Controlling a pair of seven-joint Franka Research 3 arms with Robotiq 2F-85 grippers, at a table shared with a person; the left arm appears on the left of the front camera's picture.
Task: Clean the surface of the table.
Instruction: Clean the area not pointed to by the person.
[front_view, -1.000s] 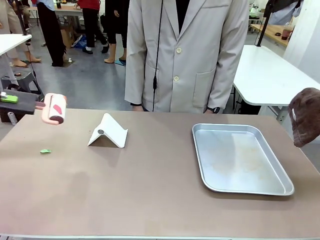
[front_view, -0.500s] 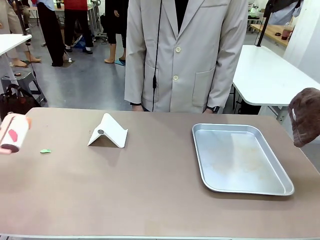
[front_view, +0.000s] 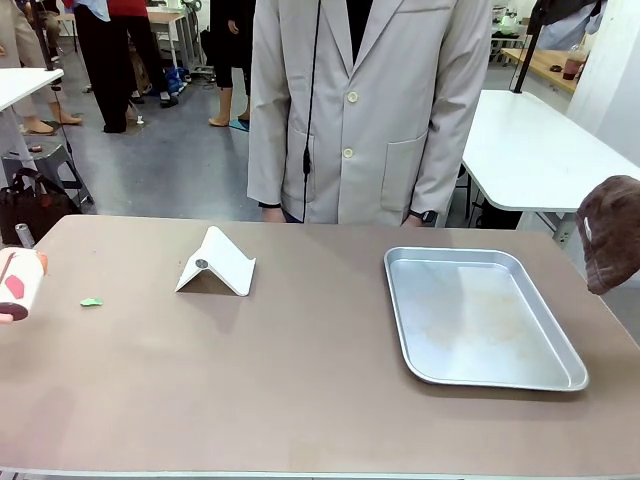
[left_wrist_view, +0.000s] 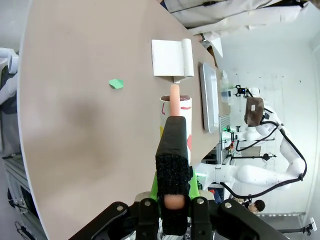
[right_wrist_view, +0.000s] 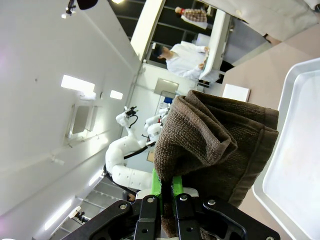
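One green scrap (front_view: 91, 301) marks the matte taupe table (front_view: 300, 380).

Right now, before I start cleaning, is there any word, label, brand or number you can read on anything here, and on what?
No text can be read on anything here.
lint roller: red marks on its white wrap, shapes only, no legible letters.
white stand: one round dark spot, no print.
metal tray, brown cloth, table: plain, no markings.
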